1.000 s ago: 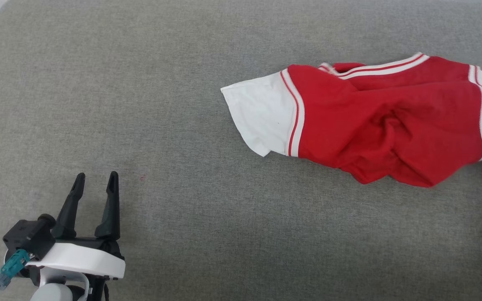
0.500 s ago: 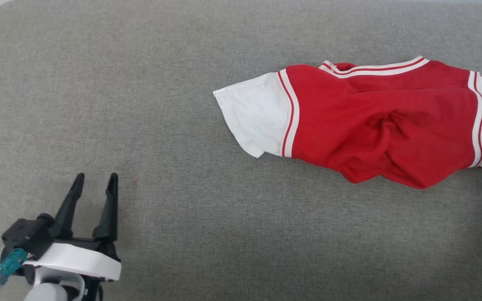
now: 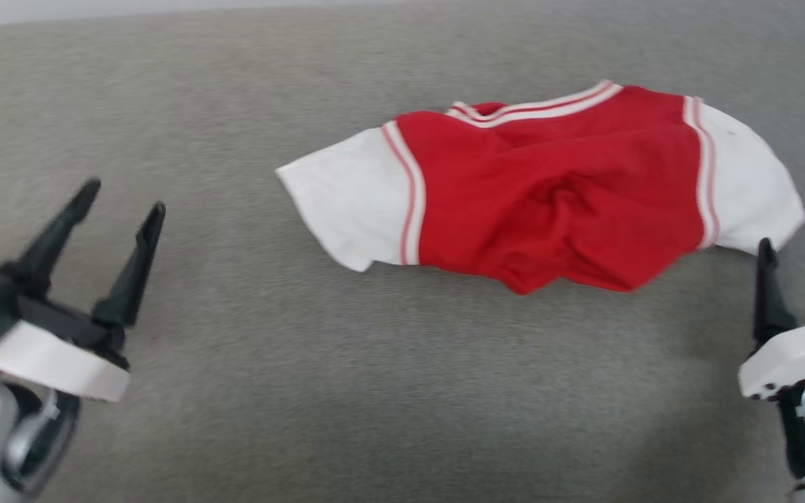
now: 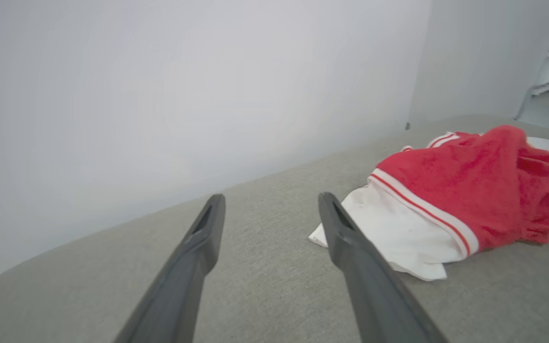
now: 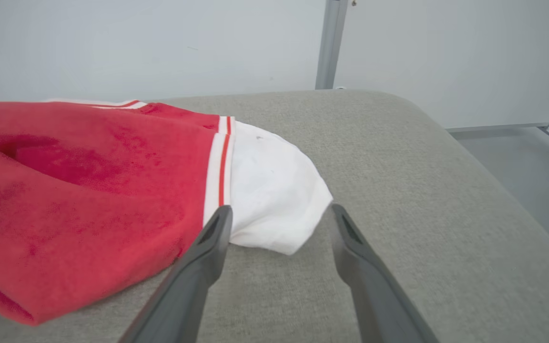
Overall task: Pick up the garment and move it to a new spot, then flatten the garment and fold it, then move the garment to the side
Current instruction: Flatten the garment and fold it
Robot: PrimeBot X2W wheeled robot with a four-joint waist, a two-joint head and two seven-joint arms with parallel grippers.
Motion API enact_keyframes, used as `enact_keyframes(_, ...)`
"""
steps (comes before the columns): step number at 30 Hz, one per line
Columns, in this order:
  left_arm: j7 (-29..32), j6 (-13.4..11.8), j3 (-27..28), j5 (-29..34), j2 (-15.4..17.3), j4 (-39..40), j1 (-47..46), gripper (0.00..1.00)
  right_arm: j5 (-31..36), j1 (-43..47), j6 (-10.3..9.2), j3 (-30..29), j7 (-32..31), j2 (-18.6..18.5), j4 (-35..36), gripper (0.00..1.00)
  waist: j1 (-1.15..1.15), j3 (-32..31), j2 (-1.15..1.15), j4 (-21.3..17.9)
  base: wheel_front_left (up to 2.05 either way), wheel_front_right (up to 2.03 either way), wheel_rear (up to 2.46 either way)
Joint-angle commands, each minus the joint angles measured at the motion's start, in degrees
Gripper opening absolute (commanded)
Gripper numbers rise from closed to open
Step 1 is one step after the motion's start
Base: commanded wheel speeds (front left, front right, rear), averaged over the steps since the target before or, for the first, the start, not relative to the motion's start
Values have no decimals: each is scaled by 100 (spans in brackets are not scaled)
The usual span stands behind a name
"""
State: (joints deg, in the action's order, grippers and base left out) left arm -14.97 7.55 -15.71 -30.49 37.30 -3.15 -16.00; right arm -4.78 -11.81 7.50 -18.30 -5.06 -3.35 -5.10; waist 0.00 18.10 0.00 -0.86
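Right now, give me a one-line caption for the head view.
Crumpled red-and-white garment on the grey surface, between the open left gripper and open right gripper, both empty.

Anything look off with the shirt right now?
The garment lies crumpled, its red body bunched into folds rather than flat. The left pincer and right pincer stand open, holding nothing.

Left pincer blurred; right pincer body cut by frame edge
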Motion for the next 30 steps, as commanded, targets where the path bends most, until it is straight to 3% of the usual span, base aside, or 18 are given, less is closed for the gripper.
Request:
enact_keyframes(1, -29, -12, -275, -189, 314, 24, -283, 100, -88, 81, -3, 121, 165, 35, 31, 100, 0, 95, 0, -306, 0, 0, 0)
enact_keyframes(6, 191, -12, -1757, -1063, 1419, 12, -1390, 100, -669, 181, -2, 526, 680, 42, -120, 100, 0, 320, 0, -783, 0, 0, 0)
enact_keyframes(12, 1517, -12, -3462, -2574, 2239, -12, -2923, 100, -1098, 105, -2, 1114, 1171, 44, -305, 100, 0, 696, 0, -1381, 0, 0, 0)
enact_keyframes(19, 3015, -13, -4606, -3657, 2657, -715, -4116, 100, -1344, 34, -2, 1586, 1600, 44, -562, 100, 0, 974, 0, -1935, 0, 0, 0)
enact_keyframes(28, 3859, -12, -5336, -4562, 2815, -870, -4351, 100, -1355, 55, -2, 1604, 1774, 44, -765, 100, 0, 964, 0, -2146, 0, 0, 0)
enact_keyframes(29, 3942, -11, -5410, -4670, 2828, -818, -4352, 86, -1331, 38, -2, 1586, 1781, 42, -776, 100, 0, 962, 0, -2139, 0, 0, 0)
enact_keyframes(30, 3987, -11, -5458, -4695, 2845, -781, -4387, 65, -1300, 11, -2, 1588, 1773, 41, -769, 100, 0, 963, 0, -2129, 0, 0, 0)
